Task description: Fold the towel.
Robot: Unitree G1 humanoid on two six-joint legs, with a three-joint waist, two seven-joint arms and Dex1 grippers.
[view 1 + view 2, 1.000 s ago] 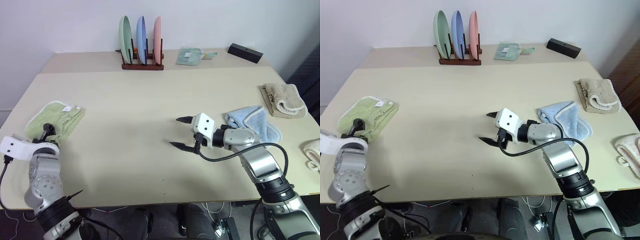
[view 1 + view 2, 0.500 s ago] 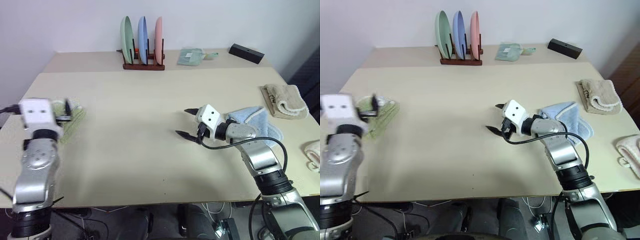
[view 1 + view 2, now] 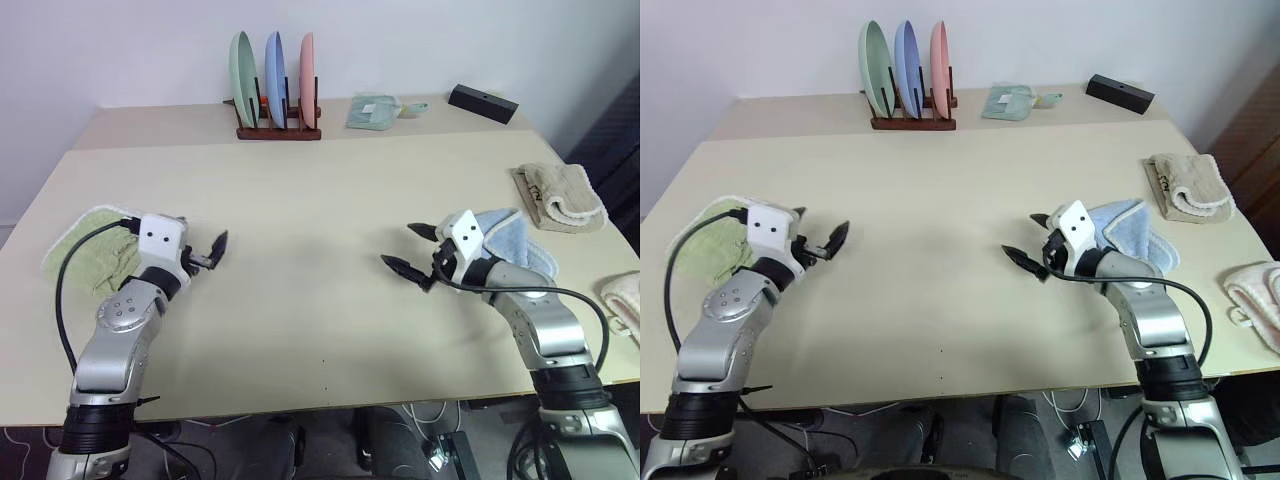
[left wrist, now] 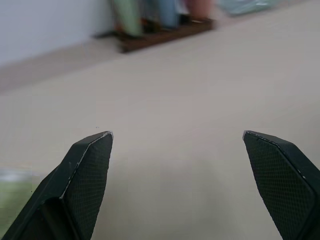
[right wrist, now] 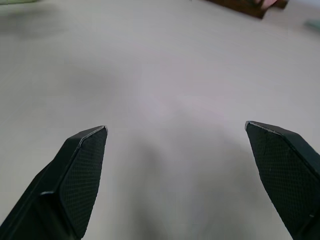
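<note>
**Both arms off the towel, which lies folded at the table's left edge**

The light green terry towel (image 3: 92,258) sits bunched into a small folded pad near the left edge of the pale beige table (image 3: 300,190), its white edging showing along the far side. The left gripper (image 3: 205,252) hovers just beside it, toward the table's middle, black fingers spread wide and holding nothing. A second ago that gripper was down at the towel's near edge, seemingly in contact with the cloth; since then the arm has swung inward and rolled over, so it now points out across the bare tabletop. To my eye that reads as a release after a fold, with the arm pulling back.

The right gripper (image 3: 412,252) is likewise spread and empty, held above the bare table next to the crumpled light blue towel (image 3: 510,242). It has drifted a little toward that blue cloth compared with a second ago, away from the centre.

The towel itself looks about as compact as it did earlier. Judging by its shape, the fold seems mostly or fully done, though I can't tell how neat the layers are from here.

Along the back stand the three plates in a wooden rack (image 3: 279,128), and a beige towel (image 3: 562,196) rests at the right.
</note>
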